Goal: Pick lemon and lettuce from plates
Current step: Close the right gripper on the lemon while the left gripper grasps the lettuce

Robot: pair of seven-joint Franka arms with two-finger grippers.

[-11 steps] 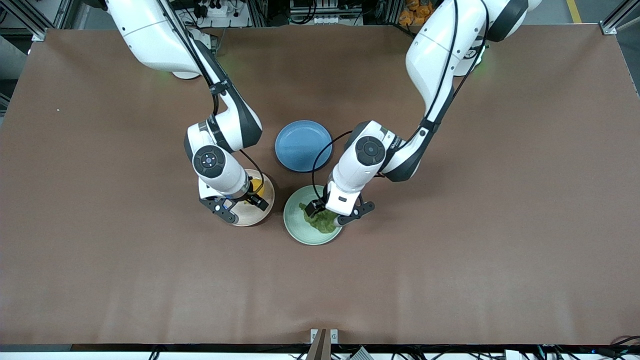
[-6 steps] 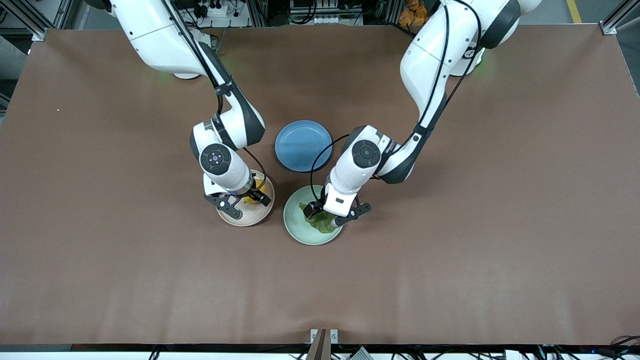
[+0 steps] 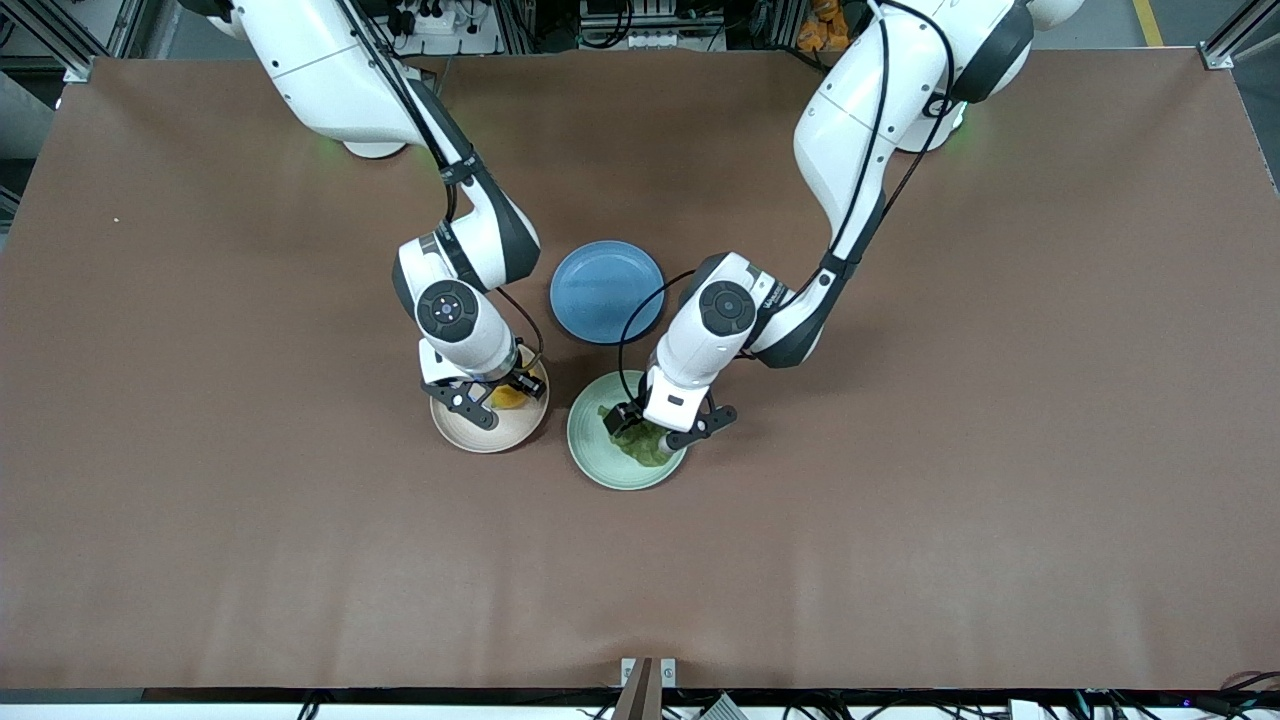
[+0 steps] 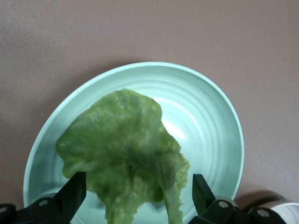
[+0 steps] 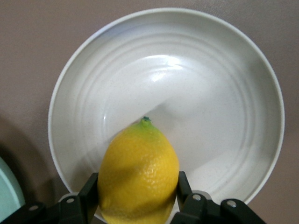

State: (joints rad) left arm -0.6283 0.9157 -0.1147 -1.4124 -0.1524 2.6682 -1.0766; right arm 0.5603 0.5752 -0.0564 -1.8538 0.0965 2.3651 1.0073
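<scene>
The yellow lemon (image 3: 510, 397) lies on the beige-pink plate (image 3: 500, 437). My right gripper (image 3: 494, 397) is down on that plate. In the right wrist view its fingers press both sides of the lemon (image 5: 138, 172), shut on it (image 5: 138, 193) over the plate (image 5: 196, 79). The green wrinkly lettuce (image 3: 648, 450) lies on the mint green plate (image 3: 598, 462). My left gripper (image 3: 660, 432) is low over it. In the left wrist view it is open (image 4: 135, 198), one finger on each side of the lettuce (image 4: 121, 154), apart from it, above the mint plate (image 4: 210, 121).
A blue plate (image 3: 606, 292) sits between the two arms, farther from the front camera than the other two plates. The two wrists are close together over neighbouring plates. Brown table (image 3: 900, 520) spreads all round.
My right gripper has moved across the beige-pink plate toward the blue plate and onto the lemon. My left gripper has shifted slightly over the lettuce and stays open.
</scene>
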